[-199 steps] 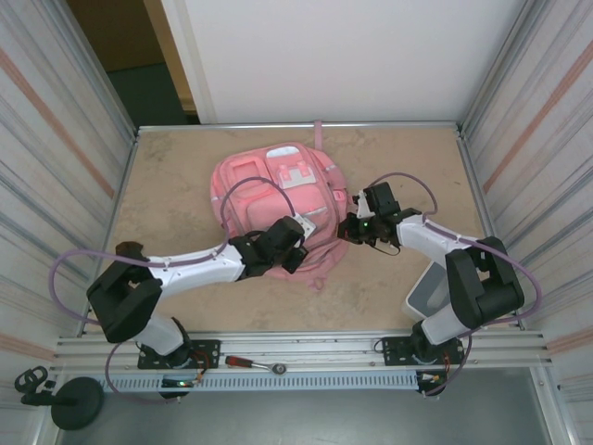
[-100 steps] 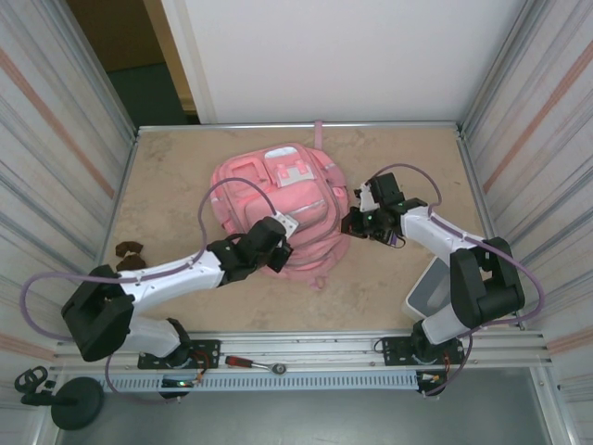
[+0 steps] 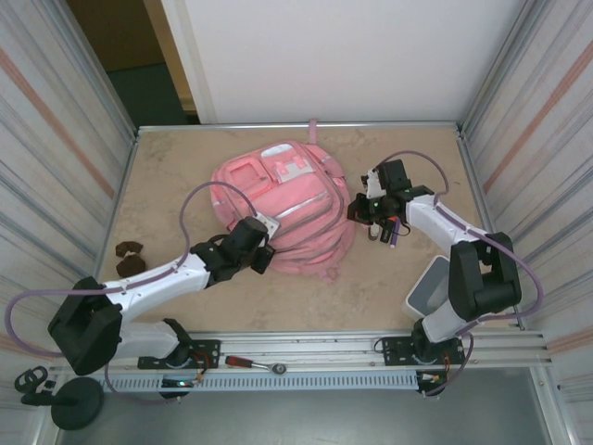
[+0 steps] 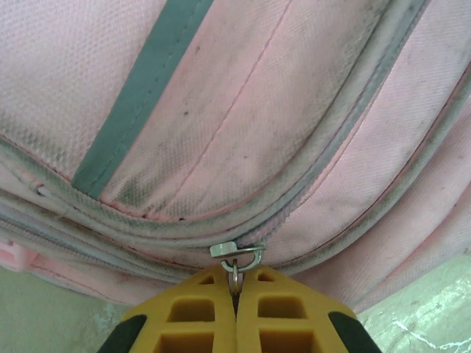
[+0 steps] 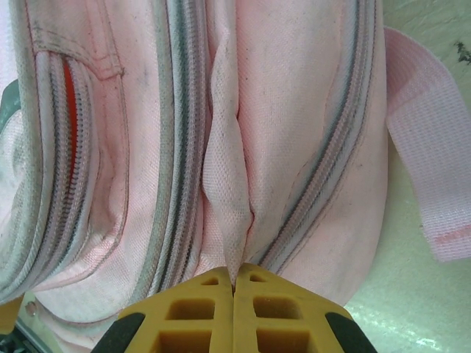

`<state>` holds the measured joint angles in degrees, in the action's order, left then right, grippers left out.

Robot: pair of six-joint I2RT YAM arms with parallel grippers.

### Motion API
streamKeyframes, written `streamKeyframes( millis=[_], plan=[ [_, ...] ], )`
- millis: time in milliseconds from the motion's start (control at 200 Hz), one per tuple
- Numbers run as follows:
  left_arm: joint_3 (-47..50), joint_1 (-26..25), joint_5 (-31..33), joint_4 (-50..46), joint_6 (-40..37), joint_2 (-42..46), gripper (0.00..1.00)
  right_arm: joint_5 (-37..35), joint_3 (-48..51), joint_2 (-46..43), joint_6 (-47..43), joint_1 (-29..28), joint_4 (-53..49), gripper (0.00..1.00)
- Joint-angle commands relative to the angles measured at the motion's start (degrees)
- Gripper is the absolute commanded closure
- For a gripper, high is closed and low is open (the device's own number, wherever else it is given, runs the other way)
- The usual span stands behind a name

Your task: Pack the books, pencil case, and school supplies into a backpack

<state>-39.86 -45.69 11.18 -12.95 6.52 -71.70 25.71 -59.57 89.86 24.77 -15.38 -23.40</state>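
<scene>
The pink backpack [image 3: 278,199] lies on the desk [image 3: 167,176]; at its 7 o'clock the left fingers [image 4: 193,318] clench a zip pull [image 4: 234,259] (small metal ring), at 3 o'clock the right fingers [image 5: 197,315] pinch a fabric fold [image 5: 229,195].

Pink backpack [image 3: 287,215], grey zip tracks [image 5: 179,110], beige marbled table [image 3: 157,176].

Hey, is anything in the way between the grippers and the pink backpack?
Nothing visible. The left gripper is shut on the zip pull of the backpack, and the right gripper pinches a fold of its fabric.
</scene>
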Motion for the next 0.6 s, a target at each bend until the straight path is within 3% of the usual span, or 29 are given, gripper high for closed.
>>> streamKeyframes(
  millis=[0, 135, 381, 596],
  plan=[
    [0.8, 0.3, -4.0, -0.8, 1.6, 2.1, 1.00, 0.4, -3.8, 2.4, -1.2, 0.7, 1.5, 1.00],
    [-0.4, -1.0, -7.4, 1.9, 1.9, 1.0, 1.00, 1.8, -6.8, 4.8, -1.3, -0.4, 1.1, 0.97],
    [-3.2, -4.8, -8.8, 4.3, 2.0, -2.6, 1.00, -4.1, -5.4, -1.6, -1.8, -0.7, -2.6, 0.63],
    [-4.8, -6.8, -9.5, 6.3, 1.6, -6.1, 1.00, 4.4, 4.3, -8.0, 8.4, -4.3, 8.6, 0.50]
  ],
)
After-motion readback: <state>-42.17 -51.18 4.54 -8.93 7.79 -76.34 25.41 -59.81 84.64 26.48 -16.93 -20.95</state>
